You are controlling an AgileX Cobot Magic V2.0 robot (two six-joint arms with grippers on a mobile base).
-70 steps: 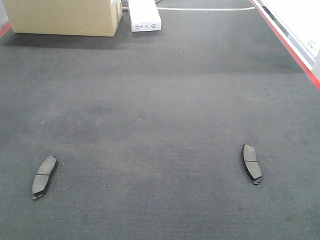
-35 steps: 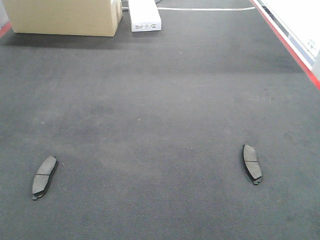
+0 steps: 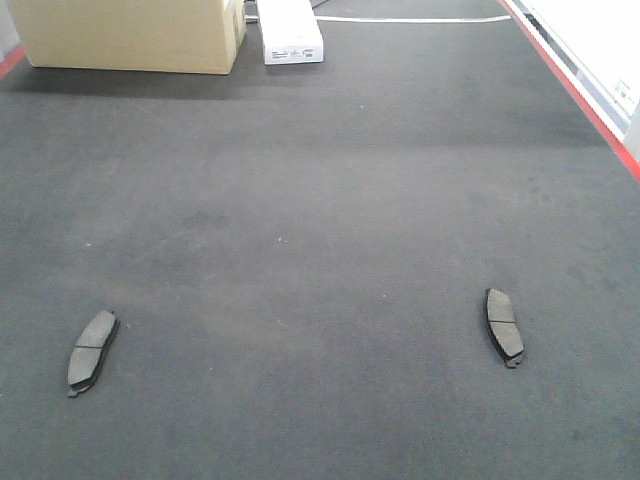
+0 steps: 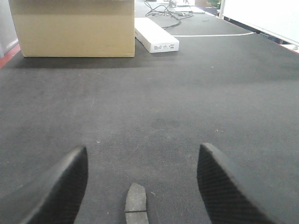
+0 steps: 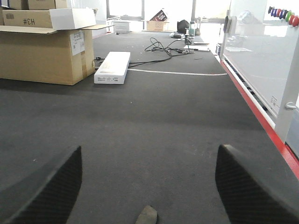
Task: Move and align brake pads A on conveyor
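Observation:
Two dark grey brake pads lie flat on the charcoal conveyor: one at the near left and one at the near right, far apart. In the left wrist view the left gripper stands open, and the tip of the left brake pad shows on the belt between its fingers. In the right wrist view the right gripper is open too, with the end of the right brake pad at the bottom edge between its fingers. No gripper shows in the front view.
A cardboard box and a white flat box sit at the far end of the belt. Cables lie beyond them. A red frame edge runs along the right side.
The left brake pad has not moved. The right brake pad has not moved.

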